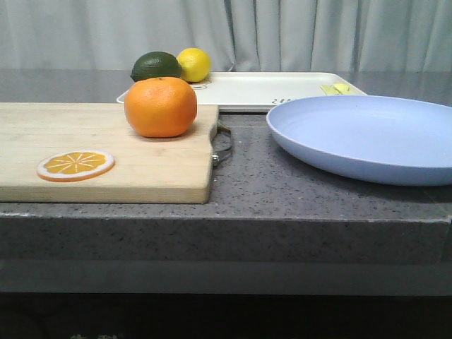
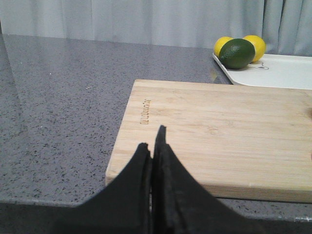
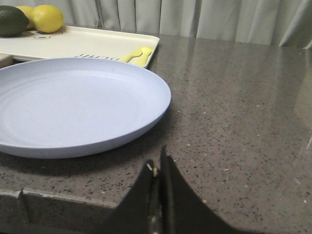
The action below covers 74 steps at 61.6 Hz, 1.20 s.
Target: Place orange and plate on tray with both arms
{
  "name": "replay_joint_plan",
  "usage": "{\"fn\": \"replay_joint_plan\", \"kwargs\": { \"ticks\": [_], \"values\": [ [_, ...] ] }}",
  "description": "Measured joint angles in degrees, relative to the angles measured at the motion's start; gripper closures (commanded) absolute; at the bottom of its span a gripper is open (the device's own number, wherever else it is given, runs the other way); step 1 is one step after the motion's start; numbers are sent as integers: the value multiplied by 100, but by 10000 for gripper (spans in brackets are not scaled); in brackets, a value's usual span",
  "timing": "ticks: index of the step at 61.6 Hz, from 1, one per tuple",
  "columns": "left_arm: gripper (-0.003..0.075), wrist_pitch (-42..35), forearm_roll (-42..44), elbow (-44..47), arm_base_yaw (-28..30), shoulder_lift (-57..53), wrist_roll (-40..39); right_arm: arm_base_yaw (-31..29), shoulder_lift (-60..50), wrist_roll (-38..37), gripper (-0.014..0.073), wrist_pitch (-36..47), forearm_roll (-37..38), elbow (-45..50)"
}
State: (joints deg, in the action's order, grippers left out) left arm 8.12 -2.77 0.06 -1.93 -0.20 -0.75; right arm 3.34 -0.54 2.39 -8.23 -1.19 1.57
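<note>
Orange (image 1: 160, 106) on the cutting board (image 1: 106, 148) needs a centred grasp, both end effectors (image 2: 155, 146) (image 3: 157, 168) closed, empty.

The orange (image 1: 160, 106) is set on the cutting board (image 1: 106, 152), left of the plate (image 1: 367, 138); the tray (image 1: 261, 90) is placed behind both.

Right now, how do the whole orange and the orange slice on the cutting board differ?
The orange is a full round fruit standing tall near the board's far right corner; the orange slice is a thin flat disc lying nearer the front edge, to the left. The orange shows plain dimpled skin, while the slice shows a pale rim and segment lines. Both rest on the wooden cutting board, apart from each other.
</note>
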Motion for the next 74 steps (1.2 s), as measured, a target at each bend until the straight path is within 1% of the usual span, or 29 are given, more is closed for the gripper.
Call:
{"fn": "replay_joint_plan", "kwargs": {
  "ticks": [49, 56, 64, 68, 74],
  "values": [
    [738, -13, 0, 0, 0, 0, 0, 0, 0, 0, 706, 0, 0, 0],
    [737, -275, 0, 0, 0, 0, 0, 0, 0, 0, 706, 176, 0, 0],
    [737, -773, 0, 0, 0, 0, 0, 0, 0, 0, 706, 394, 0, -29],
    [737, -893, 0, -40, 0, 0, 0, 0, 0, 0, 706, 352, 0, -234],
    [737, -812, 0, -309, 0, 0, 0, 0, 0, 0, 706, 190, 0, -733]
  ]
}}
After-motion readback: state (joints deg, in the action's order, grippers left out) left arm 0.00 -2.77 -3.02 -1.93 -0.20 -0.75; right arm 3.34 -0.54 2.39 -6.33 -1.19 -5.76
